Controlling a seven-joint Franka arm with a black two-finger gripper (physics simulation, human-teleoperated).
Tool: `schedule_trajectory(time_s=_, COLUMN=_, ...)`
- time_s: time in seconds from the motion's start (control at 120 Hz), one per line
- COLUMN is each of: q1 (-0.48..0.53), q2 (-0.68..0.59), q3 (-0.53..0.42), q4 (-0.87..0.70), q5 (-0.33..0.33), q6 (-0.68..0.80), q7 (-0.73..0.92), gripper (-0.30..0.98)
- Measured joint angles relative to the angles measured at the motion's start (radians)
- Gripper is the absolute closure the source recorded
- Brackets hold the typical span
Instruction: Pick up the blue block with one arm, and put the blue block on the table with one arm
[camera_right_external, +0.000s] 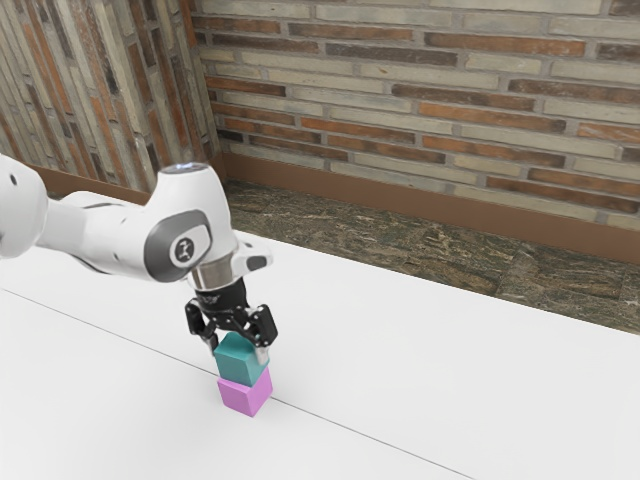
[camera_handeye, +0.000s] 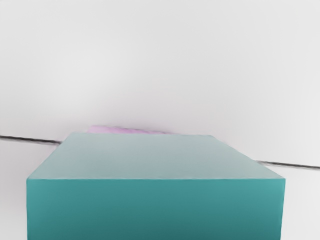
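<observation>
Work looks half done: the pincer (camera_right_external: 238, 351) grips the blue block (camera_right_external: 236, 366) (a bit green) on or just over the pink block (camera_right_external: 243, 397), and putting it on the counter (camera_right_external: 420, 370) is left.

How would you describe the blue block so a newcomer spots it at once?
On the white table, follow the white robot arm to its black hand. Right at the hand is the blue block, a teal cube. It is the upper of two stacked cubes; its neighbour just beneath is the pink block.
</observation>
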Motion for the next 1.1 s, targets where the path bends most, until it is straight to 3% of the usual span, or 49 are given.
schedule_trajectory(time_s=0.2, q1=-0.001, q2=0.017, q3=0.005, q4=0.0, q5=0.003, q6=0.025, q7=-0.005, gripper=0.02)
schedule_trajectory(time_s=0.325, q1=0.002, q2=0.022, q3=0.006, q4=0.0, q5=0.004, q6=0.031, q7=-0.01, gripper=0.26)
schedule_trajectory(time_s=0.458, q1=0.003, q2=-0.006, q3=0.005, q4=0.001, q5=0.024, q6=0.027, q7=-0.022, gripper=0.37)
schedule_trajectory(time_s=0.583, q1=-0.006, q2=-0.091, q3=0.013, q4=0.059, q5=0.088, q6=-0.025, q7=-0.035, gripper=0.37)
schedule_trajectory(time_s=0.717, q1=-0.018, q2=-0.097, q3=0.122, q4=0.173, q5=0.135, q6=-0.133, q7=-0.027, gripper=0.34)
schedule_trajectory(time_s=0.85, q1=0.038, q2=-0.021, q3=0.235, q4=0.184, q5=0.149, q6=-0.183, q7=0.005, gripper=0.34)
schedule_trajectory(time_s=0.95, q1=0.125, q2=0.057, q3=0.242, q4=0.184, q5=0.148, q6=-0.167, q7=0.035, gripper=0.33)
schedule_trajectory(time_s=1.1, q1=0.056, q2=0.149, q3=0.238, q4=0.184, q5=0.136, q6=-0.104, q7=0.077, gripper=0.34)
